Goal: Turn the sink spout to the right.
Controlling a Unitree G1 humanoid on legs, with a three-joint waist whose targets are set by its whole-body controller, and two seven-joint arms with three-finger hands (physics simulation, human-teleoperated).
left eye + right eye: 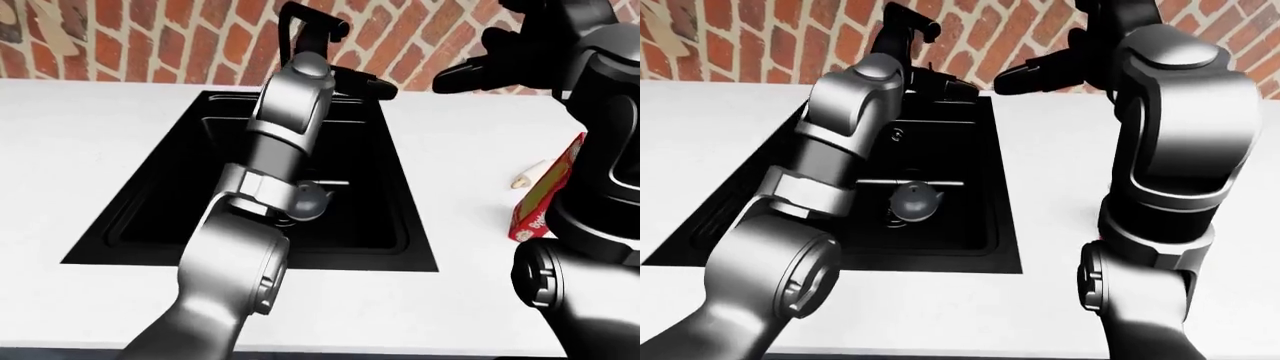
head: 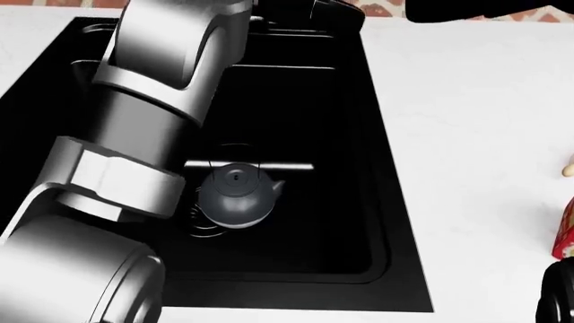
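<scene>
Black curved sink spout (image 1: 312,28) mounted at top edge of black rectangular sink basin (image 1: 170,195), against red brick wall (image 1: 150,37). Left hand (image 1: 362,79) seen beside spout base; finger state cannot be told. Right hand (image 1: 480,69) raised above white countertop (image 1: 80,135), fingers spread, nothing held. Small grey round kettle (image 2: 235,195) seated on basin floor.

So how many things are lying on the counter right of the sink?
2: a red box standing by the robot's right arm, and a small pale item just left of it in the left-eye view. The arm may hide others.
</scene>
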